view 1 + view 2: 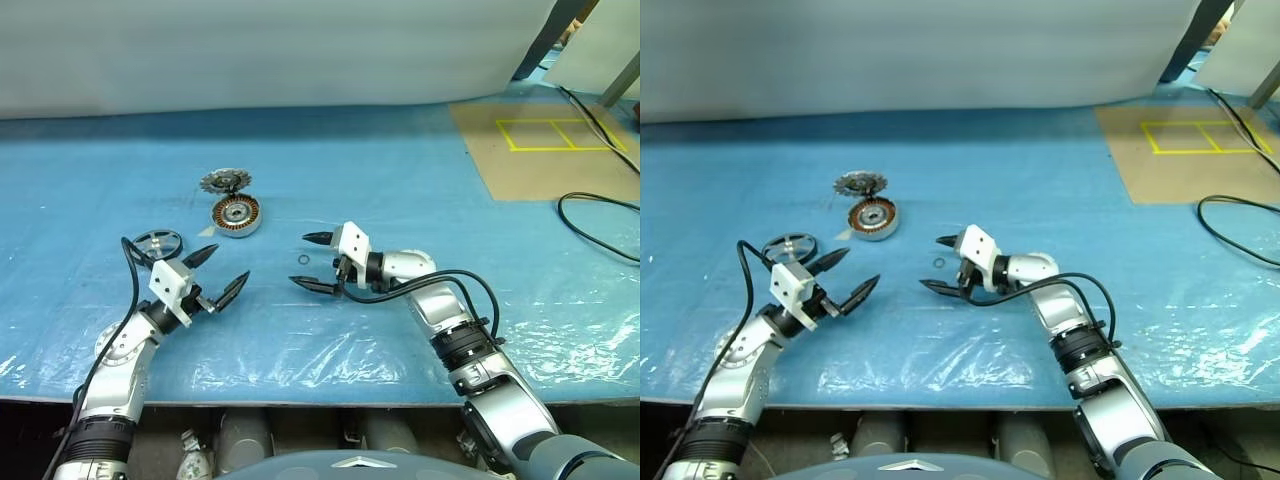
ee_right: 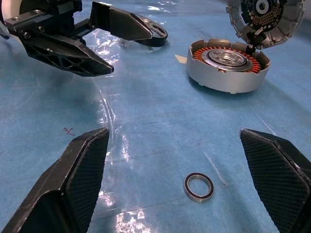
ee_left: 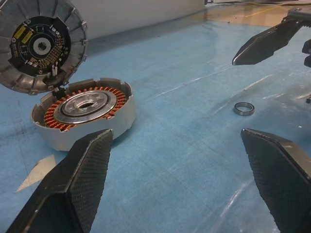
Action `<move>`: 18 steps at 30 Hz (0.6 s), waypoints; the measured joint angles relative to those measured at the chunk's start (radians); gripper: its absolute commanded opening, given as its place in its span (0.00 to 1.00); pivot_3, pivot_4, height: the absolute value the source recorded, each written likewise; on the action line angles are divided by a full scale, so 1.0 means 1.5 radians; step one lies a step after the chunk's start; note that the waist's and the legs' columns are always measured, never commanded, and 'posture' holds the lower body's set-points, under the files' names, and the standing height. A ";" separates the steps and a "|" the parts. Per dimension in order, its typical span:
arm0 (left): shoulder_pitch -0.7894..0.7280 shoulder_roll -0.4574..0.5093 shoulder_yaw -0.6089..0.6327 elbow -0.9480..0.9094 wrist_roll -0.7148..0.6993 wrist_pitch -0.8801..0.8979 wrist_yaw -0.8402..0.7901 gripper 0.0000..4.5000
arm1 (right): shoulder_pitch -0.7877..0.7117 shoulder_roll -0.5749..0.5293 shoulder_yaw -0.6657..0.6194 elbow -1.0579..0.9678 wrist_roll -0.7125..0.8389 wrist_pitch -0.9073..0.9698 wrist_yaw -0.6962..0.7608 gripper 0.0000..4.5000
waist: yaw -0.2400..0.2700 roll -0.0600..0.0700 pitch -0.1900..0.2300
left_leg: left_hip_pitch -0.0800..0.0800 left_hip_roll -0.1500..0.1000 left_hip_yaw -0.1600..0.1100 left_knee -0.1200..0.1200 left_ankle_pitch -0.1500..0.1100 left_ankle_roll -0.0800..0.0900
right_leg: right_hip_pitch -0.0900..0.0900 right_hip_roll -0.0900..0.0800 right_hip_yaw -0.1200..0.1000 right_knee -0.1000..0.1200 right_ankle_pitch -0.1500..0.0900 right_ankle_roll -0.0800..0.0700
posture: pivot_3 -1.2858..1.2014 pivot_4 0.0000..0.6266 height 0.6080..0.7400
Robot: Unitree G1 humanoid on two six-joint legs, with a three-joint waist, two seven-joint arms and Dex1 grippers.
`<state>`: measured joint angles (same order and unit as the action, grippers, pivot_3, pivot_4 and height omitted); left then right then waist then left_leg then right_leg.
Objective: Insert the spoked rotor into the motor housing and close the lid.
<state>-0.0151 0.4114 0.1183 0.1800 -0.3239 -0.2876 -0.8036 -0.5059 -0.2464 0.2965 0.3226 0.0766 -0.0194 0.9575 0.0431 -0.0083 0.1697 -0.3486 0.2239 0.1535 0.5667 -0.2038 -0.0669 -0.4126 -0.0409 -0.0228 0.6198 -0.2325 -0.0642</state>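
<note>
Hovering over the blue surface (image 1: pixel 420 180), both end effectors stand spread wide and hold nothing. Left end effector (image 1: pixel 222 272) sits near the front edge, just beside the rotor (image 1: pixel 157 243), which lies flat toward the left edge. Right end effector (image 1: pixel 310 262) flanks a small ring (image 1: pixel 303 260) without touching it. Housing (image 1: pixel 236 214) lies farther back, open, with the lid (image 1: pixel 224 182) tilted up against its far rim.
</note>
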 measured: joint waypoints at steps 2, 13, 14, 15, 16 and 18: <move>-0.003 0.000 0.000 0.003 0.000 0.000 0.000 0.99 | 0.000 0.000 0.000 0.000 0.000 0.000 0.000 1.00 | 0.000 0.000 0.000 | 0.000 0.000 0.000 0.000 0.000 0.000 | 0.000 0.000 0.000 0.000 0.000 0.000 | 0.52 0.24 1.00; -0.006 0.000 0.000 0.002 0.004 0.000 0.004 0.99 | -0.006 0.004 0.000 0.006 0.000 -0.001 0.001 1.00 | 0.000 0.000 0.000 | 0.000 0.000 0.000 0.000 0.000 0.000 | 0.000 0.000 0.000 0.000 0.000 0.000 | 0.52 0.24 1.00; -0.006 0.000 0.000 0.002 0.005 0.000 0.004 0.99 | -0.007 0.004 0.000 0.007 0.000 -0.001 0.001 1.00 | 0.000 0.000 0.000 | 0.000 0.000 0.000 0.000 0.000 0.000 | 0.000 0.000 0.000 0.000 0.000 0.000 | 0.52 0.24 1.00; -0.006 0.000 0.000 0.002 0.005 0.000 0.005 0.99 | -0.008 0.004 0.000 0.008 0.000 -0.002 0.001 1.00 | 0.000 0.000 0.000 | 0.000 0.000 0.000 0.000 0.000 0.000 | 0.000 0.000 0.000 0.000 0.000 0.000 | 0.52 0.24 1.00; -0.006 0.000 0.000 0.002 0.005 0.000 0.005 0.99 | -0.008 0.004 0.000 0.008 0.000 -0.002 0.001 1.00 | 0.000 0.000 0.000 | 0.000 0.000 0.000 0.000 0.000 0.000 | 0.000 0.000 0.000 0.000 0.000 0.000 | 0.52 0.24 1.00; -0.006 0.000 0.000 0.000 0.006 0.000 0.006 0.99 | -0.008 0.004 0.000 0.009 0.000 -0.002 0.001 1.00 | 0.000 0.000 0.000 | 0.000 0.000 0.000 0.000 0.000 0.000 | 0.000 0.000 0.000 0.000 0.000 0.000 | 0.52 0.24 1.00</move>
<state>-0.0242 0.4107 0.1176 0.1807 -0.3142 -0.2873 -0.7950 -0.5185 -0.2404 0.2970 0.3353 0.0764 -0.0224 0.9594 0.0431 -0.0083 0.1697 -0.3487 0.2238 0.1535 0.5671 -0.2038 -0.0669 -0.4126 -0.0410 -0.0228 0.6201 -0.2325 -0.0642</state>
